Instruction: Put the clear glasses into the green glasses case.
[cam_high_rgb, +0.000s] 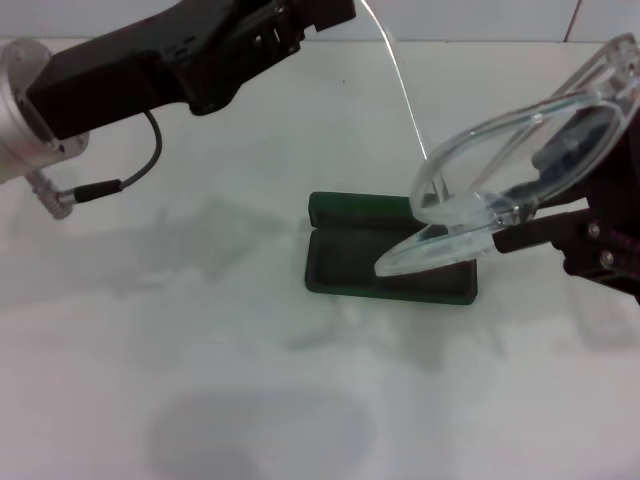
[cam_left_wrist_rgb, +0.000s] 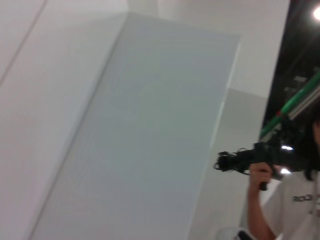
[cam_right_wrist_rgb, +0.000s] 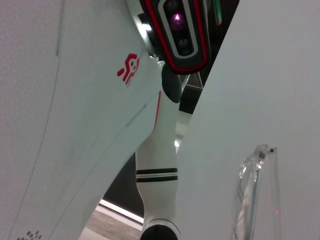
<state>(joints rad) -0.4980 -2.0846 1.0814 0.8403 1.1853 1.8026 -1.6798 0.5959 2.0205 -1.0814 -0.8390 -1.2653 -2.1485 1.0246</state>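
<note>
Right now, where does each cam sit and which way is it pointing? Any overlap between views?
Head: on the robot's head, facing forward and down at the table; shows the open case, the glasses held up by the right tool, and the left arm reaching in from far left.
Left wrist: faces up and outward at white panels and a person; no robot body visible.
Right wrist: faces back at the robot's white torso and head.
Shared: the glasses appear in head and right wrist.

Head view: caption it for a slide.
Right pincer holds clear glasses above the open green case; left pincer grips one thin temple.
</note>
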